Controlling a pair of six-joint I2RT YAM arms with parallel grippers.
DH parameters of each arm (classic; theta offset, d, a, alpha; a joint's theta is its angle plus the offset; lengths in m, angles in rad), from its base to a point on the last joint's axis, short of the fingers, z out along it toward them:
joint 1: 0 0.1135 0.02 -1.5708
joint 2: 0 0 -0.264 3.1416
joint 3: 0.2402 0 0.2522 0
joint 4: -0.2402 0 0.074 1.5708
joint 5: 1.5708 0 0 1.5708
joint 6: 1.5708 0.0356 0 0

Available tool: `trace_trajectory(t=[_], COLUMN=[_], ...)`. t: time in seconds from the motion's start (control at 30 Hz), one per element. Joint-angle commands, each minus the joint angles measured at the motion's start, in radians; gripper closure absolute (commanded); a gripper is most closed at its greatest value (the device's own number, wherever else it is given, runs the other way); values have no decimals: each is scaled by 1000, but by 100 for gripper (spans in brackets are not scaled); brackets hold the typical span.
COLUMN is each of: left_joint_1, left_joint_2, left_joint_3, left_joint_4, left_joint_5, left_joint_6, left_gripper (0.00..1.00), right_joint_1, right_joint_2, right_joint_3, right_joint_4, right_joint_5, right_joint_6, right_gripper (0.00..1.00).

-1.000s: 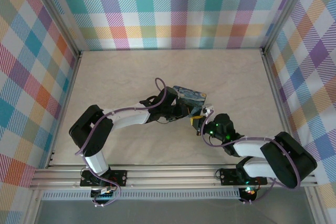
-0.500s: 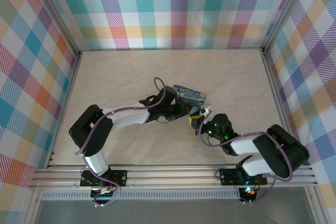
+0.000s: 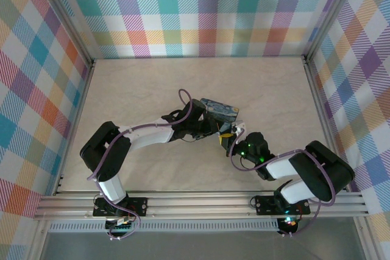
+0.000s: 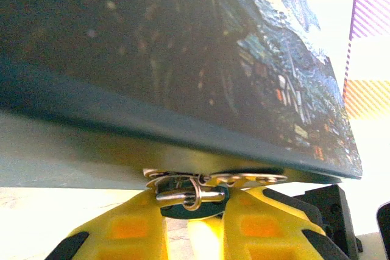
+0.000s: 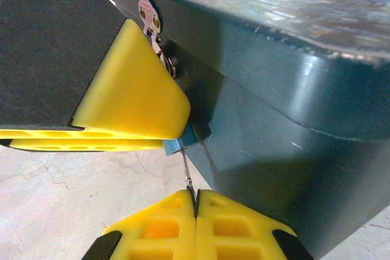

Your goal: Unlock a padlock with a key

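- padlock (image 4: 196,207): blue body, silvery shackle, hanging just under hasp (image 4: 244,179) on front wall of tin (image 4: 183,59).
- left gripper (image 4: 195,217): yellow fingers either side of padlock body, clamped on it.
- key (image 5: 188,178): thin dark shaft, running from right pads up to padlock underside; whether seated in lock cannot tell.
- right gripper (image 5: 195,205): pads pressed together, pinching key.
- tin: dark blue, painted lid, on table (image 3: 134,89) near centre, just behind the two grippers.
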Motion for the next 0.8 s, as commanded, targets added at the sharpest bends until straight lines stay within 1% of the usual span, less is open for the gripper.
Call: trace_trajectory(t=[0.0, 0.3, 0.47, 0.77], left_joint_1=[-7, -7, -7, -10], left_joint_2=[-27, -24, -21, -14], left_joint_3=[35, 45, 43, 40], left_joint_4=[-19, -47, -58, -41], left_joint_5=[58, 56, 46, 56], left_joint_6=[-11, -18, -24, -26], left_gripper=[80, 81, 81, 81], right_joint_1=[-2, -2, -2, -3], right_joint_2=[8, 26, 23, 46], right_joint_3=[23, 32, 14, 29], right_joint_4=[60, 82, 111, 153], right_joint_5=[56, 55, 79, -13], right_joint_6=[-51, -104, -107, -54], right_gripper=[100, 100, 100, 100])
